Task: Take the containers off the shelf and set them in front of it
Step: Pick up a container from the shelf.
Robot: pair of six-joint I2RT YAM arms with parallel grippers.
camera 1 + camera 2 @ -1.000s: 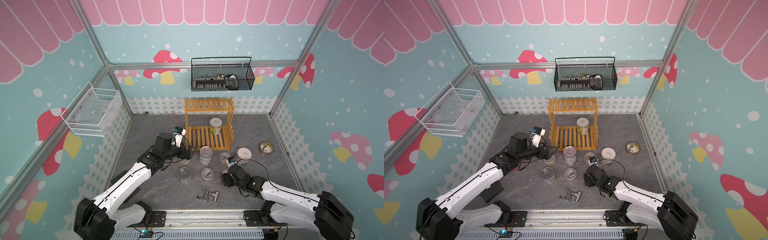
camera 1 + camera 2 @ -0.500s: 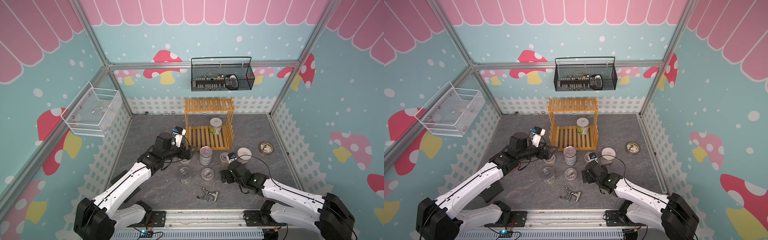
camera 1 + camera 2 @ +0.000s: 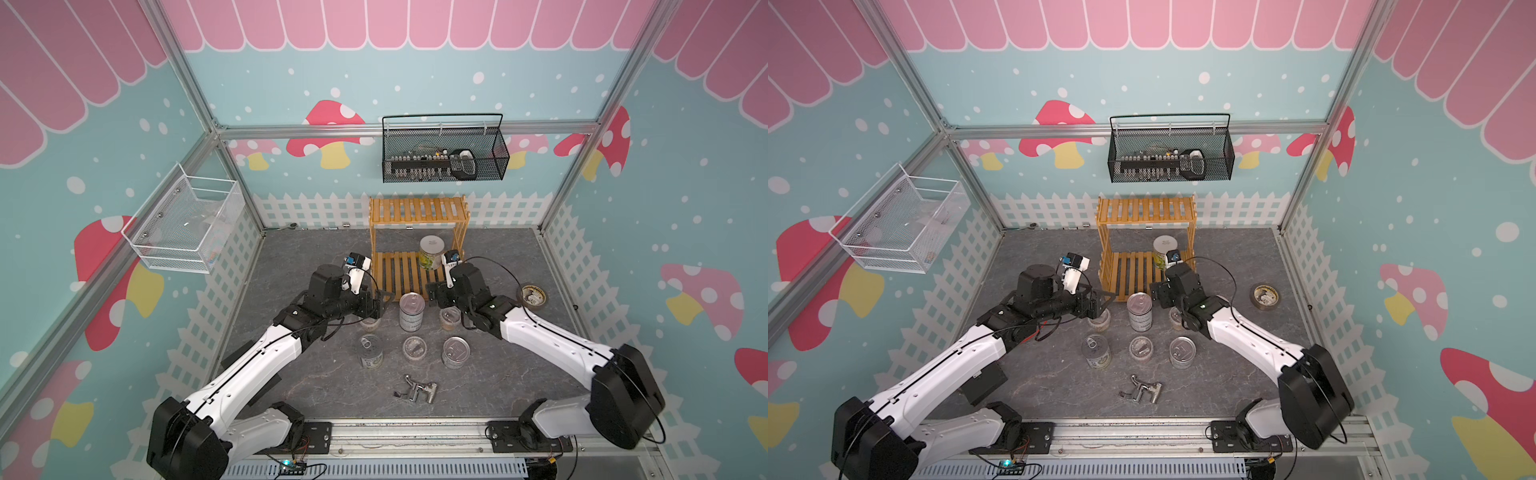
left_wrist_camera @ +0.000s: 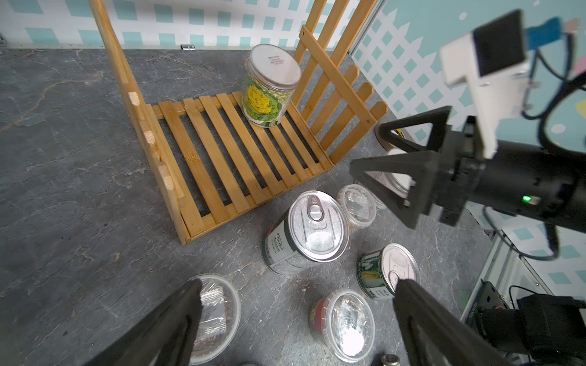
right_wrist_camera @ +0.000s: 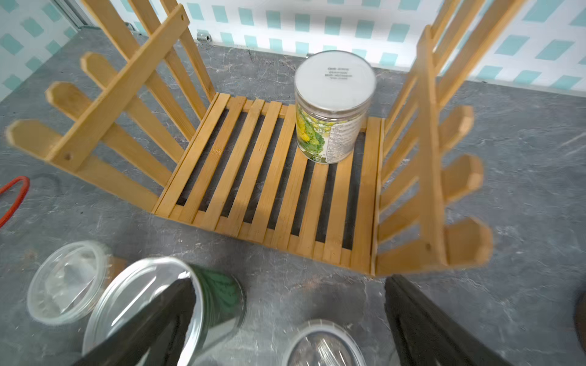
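The wooden shelf stands at the back, with one white-lidded jar on the right of its lower tier. On the floor in front stand three tin cans and three clear cups. Another white lid shows behind my right gripper. My left gripper hangs open over the left cup. My right gripper is open and empty, just before the shelf's front edge, facing the jar.
A tape roll lies on the floor at the right. A metal fitting lies near the front rail. A black mesh basket hangs on the back wall, a white wire basket on the left wall.
My right gripper has opened wider and moved back and left, from the front-right floor to the shelf's front edge; its arm now covers the white-lidded jar on the floor. The left arm has not moved.
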